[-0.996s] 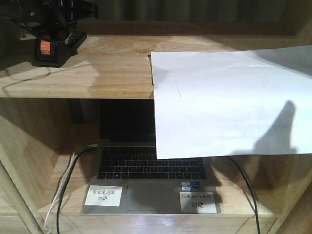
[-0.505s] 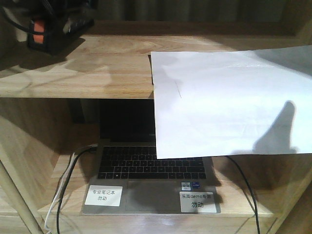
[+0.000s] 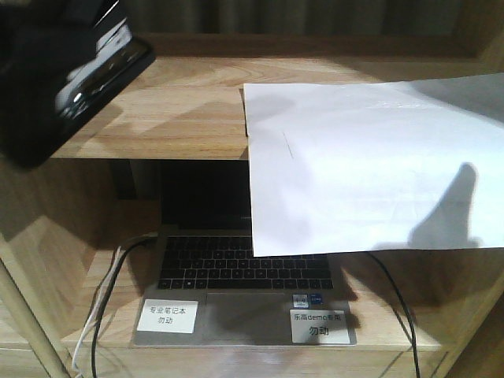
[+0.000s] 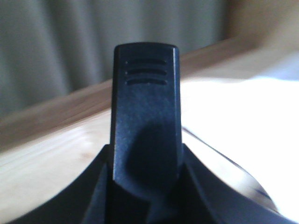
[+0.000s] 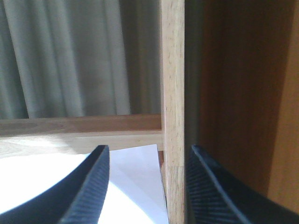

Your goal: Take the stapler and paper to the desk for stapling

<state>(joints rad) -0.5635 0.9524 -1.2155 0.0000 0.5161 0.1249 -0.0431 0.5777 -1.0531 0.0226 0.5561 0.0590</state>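
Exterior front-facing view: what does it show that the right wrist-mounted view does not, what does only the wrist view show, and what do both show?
Only the front-facing view shows the open laptop on the lower shelf, its two white labels, the cables and the blurred black stapler raised at the upper left. Only the right wrist view shows the right end effector, open, with a wooden upright between its fingers. Both show the paper lying on the light wood shelf.

1. Matt black plastic, three moulded grooves: stapler (image 4: 145, 116).
2. Thin white paper (image 3: 370, 165), smooth, matt.
3. Light wood, visible grain, soft sheen: shelf (image 3: 181, 118) above the laptop (image 3: 244, 319).
4. Grey, metallic-looking matt laptop casing.
5. Black, finely ribbed right fingers (image 5: 91, 186).
6. Pleated grey cloth: curtain (image 5: 70, 60).
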